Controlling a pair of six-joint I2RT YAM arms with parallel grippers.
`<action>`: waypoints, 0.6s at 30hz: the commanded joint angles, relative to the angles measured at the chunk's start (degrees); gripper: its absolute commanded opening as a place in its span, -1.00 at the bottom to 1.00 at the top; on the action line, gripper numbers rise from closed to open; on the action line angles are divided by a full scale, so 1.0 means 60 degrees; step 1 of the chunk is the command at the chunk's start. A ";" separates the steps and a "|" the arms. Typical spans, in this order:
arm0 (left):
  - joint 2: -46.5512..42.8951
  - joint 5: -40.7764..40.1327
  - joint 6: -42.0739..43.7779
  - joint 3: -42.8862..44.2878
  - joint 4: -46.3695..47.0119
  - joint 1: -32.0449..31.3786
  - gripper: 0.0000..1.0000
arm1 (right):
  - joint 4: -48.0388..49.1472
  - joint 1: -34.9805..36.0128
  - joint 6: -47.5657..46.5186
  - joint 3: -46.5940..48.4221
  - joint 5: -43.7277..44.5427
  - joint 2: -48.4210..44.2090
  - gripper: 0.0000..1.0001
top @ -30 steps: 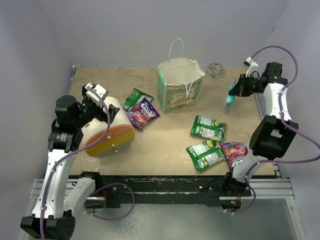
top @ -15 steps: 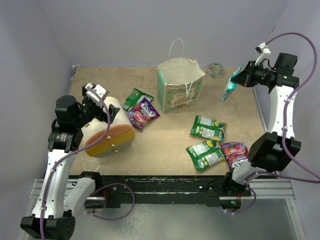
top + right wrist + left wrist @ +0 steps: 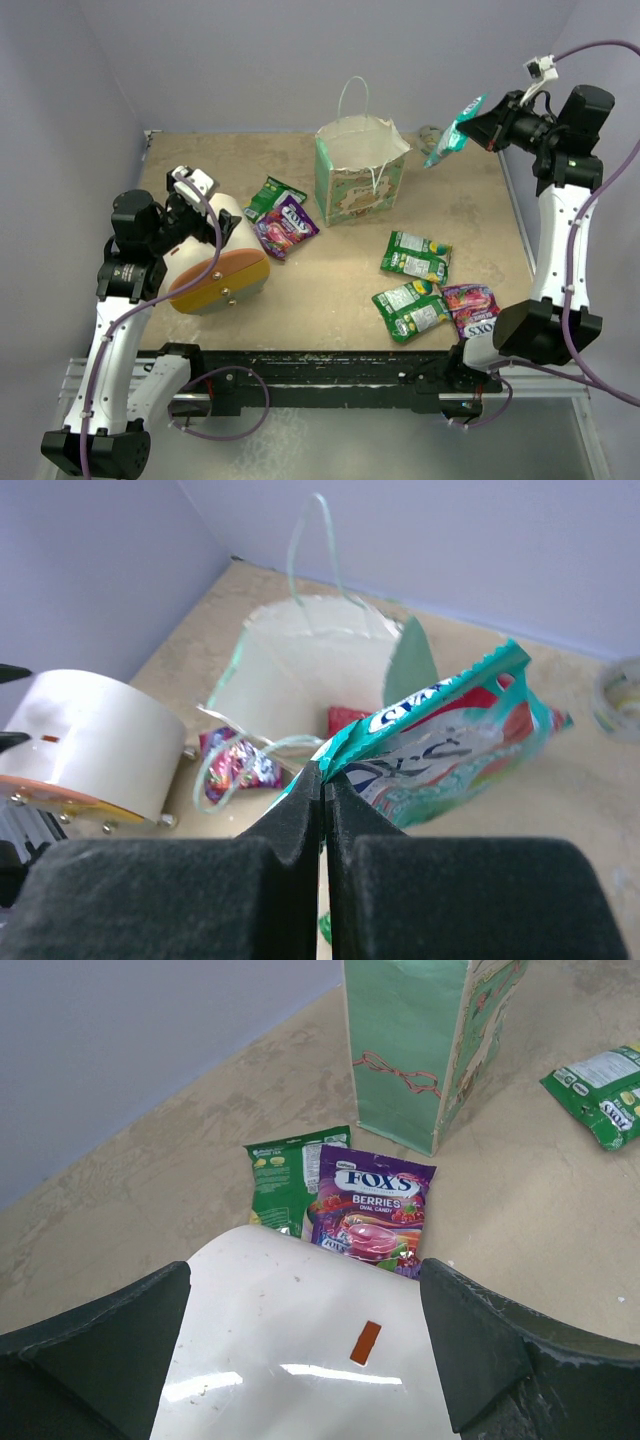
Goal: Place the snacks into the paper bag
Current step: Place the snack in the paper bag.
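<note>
left end effector (image 3: 305, 1345) spread, above the rounded box | FOXS packet (image 3: 370, 1210) and green packet (image 3: 285, 1175) on table (image 3: 300, 290) just ahead of it | bag (image 3: 350, 195) upright, mouth open, farther ahead | right end effector (image 3: 322, 780) aloft, pinching teal packet (image 3: 440, 740), bag mouth ahead and below

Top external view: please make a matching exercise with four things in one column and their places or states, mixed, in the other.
A teal packet
B paper bag
C purple FOXS packet
D cream rounded box

1 lying flat on the table
2 beneath the left tool
3 standing open
4 pinched in the right tool

Pairs: A-4, B-3, C-1, D-2.
</note>
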 commanded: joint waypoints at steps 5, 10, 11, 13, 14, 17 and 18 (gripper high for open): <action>0.0121 0.0148 -0.0036 0.0101 0.0420 0.0065 0.98 | 0.1332 0.1968 0.0862 0.2135 0.0507 0.0440 -1.00; 0.0195 0.0088 -0.0018 0.0093 0.0424 0.0065 0.98 | 0.1325 0.2823 0.0954 0.3221 0.0696 0.1230 -1.00; 0.0201 0.0074 -0.0015 0.0101 0.0421 0.0065 0.98 | 0.1277 0.2972 0.0958 0.3382 0.0696 0.1408 -1.00; 0.0231 0.0062 0.0000 0.0101 0.0421 0.0068 0.98 | 0.1157 0.3262 0.0939 0.3621 0.0672 0.1733 -1.00; 0.0235 0.0050 -0.0001 0.0093 0.0424 0.0065 0.98 | 0.1122 0.3384 0.0925 0.3696 0.0649 0.1879 -1.00; 0.0257 0.0037 -0.0001 0.0100 0.0424 0.0071 0.98 | 0.0963 0.3687 0.0810 0.3834 0.0650 0.2258 -1.00; 0.0270 0.0031 0.0020 0.0102 0.0424 0.0078 0.98 | 0.0909 0.3758 0.0762 0.3886 0.0639 0.2366 -1.00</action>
